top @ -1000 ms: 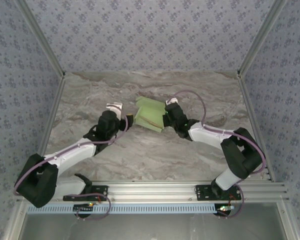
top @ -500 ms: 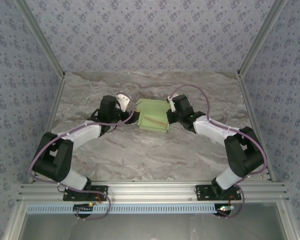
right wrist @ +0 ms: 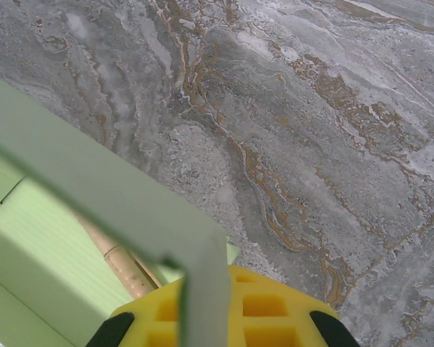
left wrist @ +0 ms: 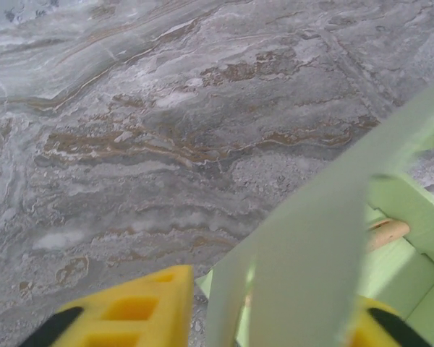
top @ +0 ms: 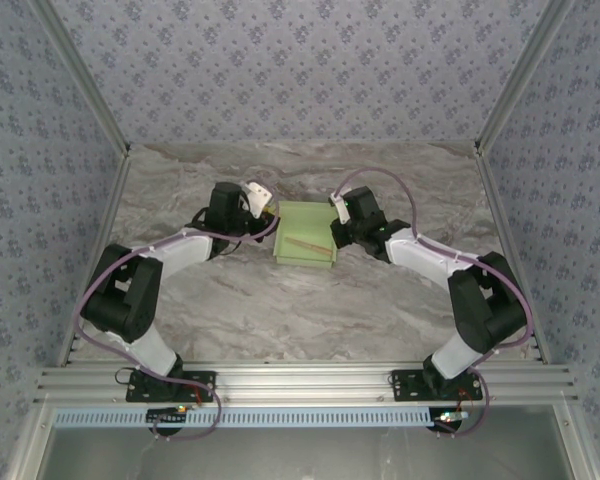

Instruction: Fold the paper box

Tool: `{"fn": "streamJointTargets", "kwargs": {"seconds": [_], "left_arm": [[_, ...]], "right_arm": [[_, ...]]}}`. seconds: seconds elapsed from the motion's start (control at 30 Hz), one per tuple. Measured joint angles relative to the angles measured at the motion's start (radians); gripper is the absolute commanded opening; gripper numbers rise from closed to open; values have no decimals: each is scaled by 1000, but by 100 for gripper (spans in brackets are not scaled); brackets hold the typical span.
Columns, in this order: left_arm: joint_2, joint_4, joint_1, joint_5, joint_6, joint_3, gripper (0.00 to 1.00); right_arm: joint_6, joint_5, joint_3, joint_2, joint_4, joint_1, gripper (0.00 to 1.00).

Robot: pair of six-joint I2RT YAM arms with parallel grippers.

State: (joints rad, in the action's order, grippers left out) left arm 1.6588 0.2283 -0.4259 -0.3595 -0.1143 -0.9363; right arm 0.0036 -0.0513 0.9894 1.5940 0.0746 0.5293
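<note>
One pale-green paper box (top: 305,245), side walls upright; right hand (right wrist: 206,312) tight on one, left hand (left wrist: 249,318) astride another, grip unclear.

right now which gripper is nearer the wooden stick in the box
Right, by a little. The right gripper is at the box's right edge, by the stick's right end; the left gripper is at the box's far left corner, further off.

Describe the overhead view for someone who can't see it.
Two robot arms reach from either side to a pale green paper box at the middle of a marbled table, the left tool and right tool at its edges. A wooden stick lies in it.
</note>
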Motion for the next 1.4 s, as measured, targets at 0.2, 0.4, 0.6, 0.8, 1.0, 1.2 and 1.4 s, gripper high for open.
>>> {"fn": "streamJointTargets", "kwargs": {"seconds": [0.2, 0.4, 0.6, 0.8, 1.0, 1.2, 1.4], "left_arm": [[11, -1, 0, -20, 2, -24, 10], [17, -2, 0, -17, -1, -32, 3], [18, 3, 0, -11, 10, -32, 2], [18, 9, 0, -3, 44, -29, 15], [18, 9, 0, 8, 56, -19, 16], [18, 10, 0, 8, 56, -11, 14], [18, 11, 0, 8, 63, -10, 5]], "right_arm": [[-2, -1, 12, 9, 9, 0, 1], [-1, -1, 19, 13, 11, -2, 1], [11, -8, 27, 14, 12, -2, 0], [38, -18, 27, 14, 13, 1, 0], [52, -24, 27, 20, 12, 1, 0], [52, -24, 28, 22, 12, 2, 0], [52, -32, 28, 24, 12, 6, 0]]}}
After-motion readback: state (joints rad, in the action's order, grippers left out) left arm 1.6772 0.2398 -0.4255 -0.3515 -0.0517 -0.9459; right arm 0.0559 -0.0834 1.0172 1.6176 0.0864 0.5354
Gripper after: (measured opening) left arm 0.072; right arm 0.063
